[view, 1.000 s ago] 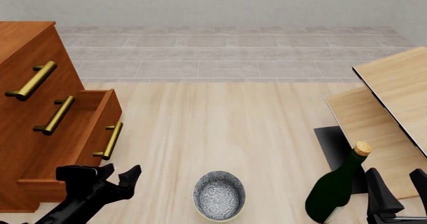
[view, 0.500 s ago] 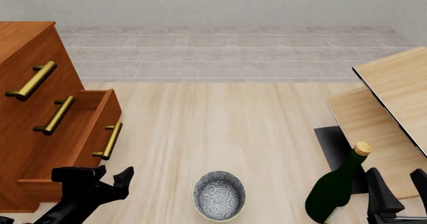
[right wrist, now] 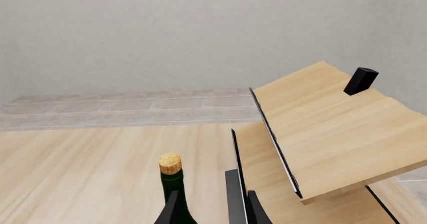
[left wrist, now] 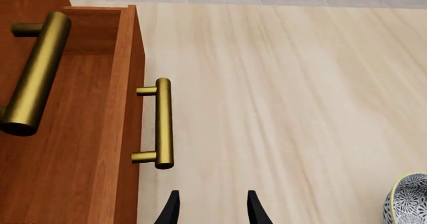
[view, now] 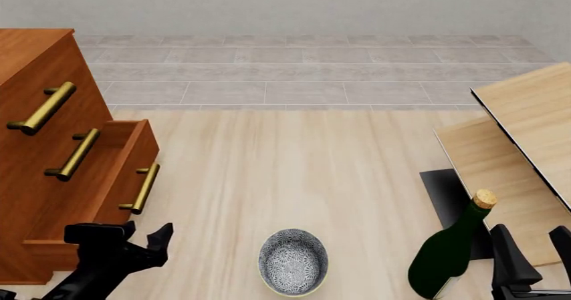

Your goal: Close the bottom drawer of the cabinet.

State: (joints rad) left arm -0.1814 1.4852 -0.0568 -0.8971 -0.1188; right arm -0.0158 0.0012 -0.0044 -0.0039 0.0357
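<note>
- The bottom drawer [view: 125, 173] of the cabinet [view: 31, 99] stands partly open.
- The left gripper [view: 134, 238], fingers apart, sits at the drawer's six o'clock.
- The right gripper [view: 533, 248] also has its fingers apart, gripping nothing.

The tall wooden cabinet [view: 31, 73] was reddish-brown, its bar handles brass. The pale table [view: 295, 173] showed light wood grain. The small bowl [view: 293, 261] carried blue-and-white patterning; the corked bottle [view: 448, 250] was dark green.

Frame edge crops cabinet [view: 27, 180] and patterned bowl [left wrist: 408, 200]

Grey wall [view: 285, 6], tiled floor [view: 295, 73] (pale).
</note>
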